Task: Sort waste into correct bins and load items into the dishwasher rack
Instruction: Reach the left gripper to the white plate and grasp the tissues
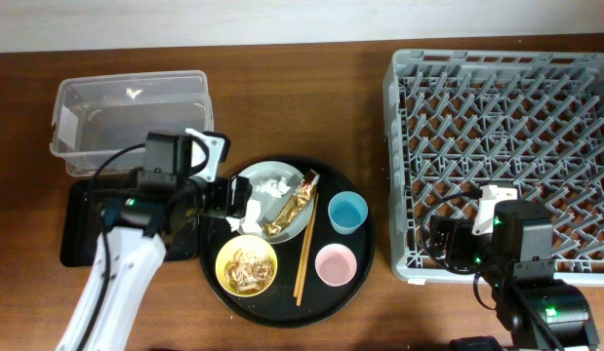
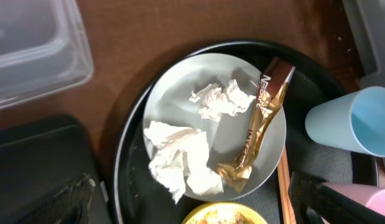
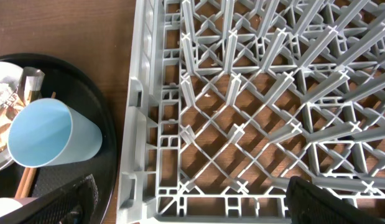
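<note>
The left gripper [image 2: 189, 186] hangs wide open over the grey-green plate [image 2: 173, 93], with crumpled tissues [image 2: 180, 162] lying below it and the gold-brown wrapper [image 2: 257, 124] just ahead. The right gripper [image 3: 192, 196], equally wide, hovers above the dishwasher rack [image 3: 139, 143], with the blue cup [image 3: 52, 134] to its left.

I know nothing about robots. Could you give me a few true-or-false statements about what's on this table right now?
1. The dishwasher rack holds no dishes. True.
2. The yellow bowl holds food scraps. True.
3. The snack wrapper lies in the yellow bowl. False: it lies on the grey-green plate, beside two crumpled tissues.
4. The blue cup stands in the dishwasher rack. False: it stands on the round black tray.
</note>
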